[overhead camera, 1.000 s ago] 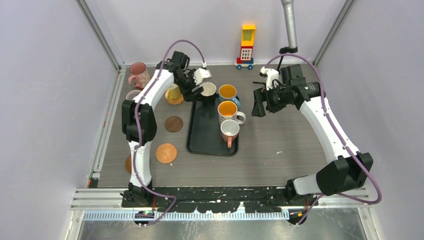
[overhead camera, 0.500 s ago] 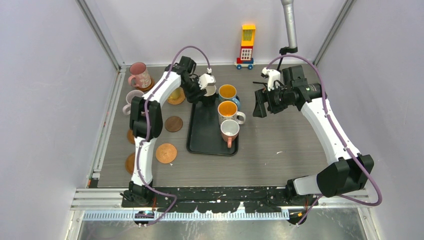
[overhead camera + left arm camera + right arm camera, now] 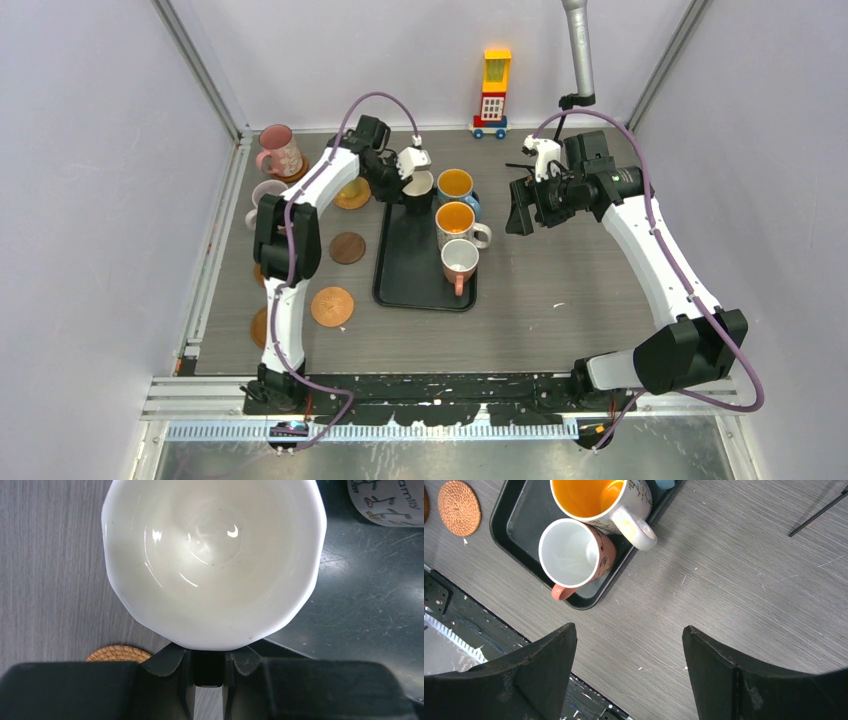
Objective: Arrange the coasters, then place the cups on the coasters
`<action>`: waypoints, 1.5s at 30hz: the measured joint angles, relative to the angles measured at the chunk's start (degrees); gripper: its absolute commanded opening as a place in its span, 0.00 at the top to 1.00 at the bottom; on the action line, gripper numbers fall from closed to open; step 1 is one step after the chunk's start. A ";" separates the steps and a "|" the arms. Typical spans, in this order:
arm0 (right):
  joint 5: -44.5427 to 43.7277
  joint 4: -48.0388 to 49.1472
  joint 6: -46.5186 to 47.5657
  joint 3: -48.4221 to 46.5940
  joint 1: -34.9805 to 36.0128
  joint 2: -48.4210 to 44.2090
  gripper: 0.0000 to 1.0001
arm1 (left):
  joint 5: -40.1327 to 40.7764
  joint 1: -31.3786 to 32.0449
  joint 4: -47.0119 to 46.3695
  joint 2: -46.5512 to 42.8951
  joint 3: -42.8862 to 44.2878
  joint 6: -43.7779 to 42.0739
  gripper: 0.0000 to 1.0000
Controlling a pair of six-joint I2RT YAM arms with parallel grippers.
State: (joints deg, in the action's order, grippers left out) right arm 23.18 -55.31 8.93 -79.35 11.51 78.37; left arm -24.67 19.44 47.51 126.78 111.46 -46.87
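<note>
Black ceramic mug [image 3: 417,186], glossy white inside, stands at the far left corner of the black rectangular tray [image 3: 405,272]; whether its base rests there cannot be told. The left pincer [image 3: 207,674] is clamped on the black ceramic mug at its left side, fingers [image 3: 167,662] almost meeting around a dark piece under the rim.

Beside it on the tray are a blue mug with an orange inside [image 3: 456,184], a white patterned mug with an orange inside [image 3: 455,220] and a salmon mug with a white inside [image 3: 460,262], in a row along the tray's right side.

The right pincer [image 3: 629,680] hangs wide open and empty over bare grey tabletop [image 3: 580,290], right of the tray.

On the left of the tabletop, a pink mug [image 3: 277,148] and a lilac mug [image 3: 265,190] stand near the edge. A pale yellow mug [image 3: 349,187], mostly hidden by the left arm, sits on a round orange coaster [image 3: 356,200]. A dark brown round coaster [image 3: 347,247] and an orange ringed coaster [image 3: 332,306] lie bare, left of the tray, apart from each other.
</note>
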 measured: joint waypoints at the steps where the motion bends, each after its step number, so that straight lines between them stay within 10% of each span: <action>1: 0.00 0.00 0.00 0.00 0.00 0.00 0.18 | -0.02 0.00 -0.72 -0.83 -1.36 0.31 1.00; 26: 0.61 0.04 -0.04 1.90 0.00 0.00 0.18 | -7.41 -16.87 -2.19 -41.11 -36.37 7.32 1.00; 45: 1.44 0.42 -0.09 1.90 0.00 0.00 0.18 | 2.43 -17.86 -8.83 -47.28 -54.16 9.42 1.00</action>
State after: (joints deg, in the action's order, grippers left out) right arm 24.62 -54.89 8.84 -77.45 11.51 78.37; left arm -22.24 1.58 38.68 79.50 57.30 -37.45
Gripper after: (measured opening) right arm 0.817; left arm 0.204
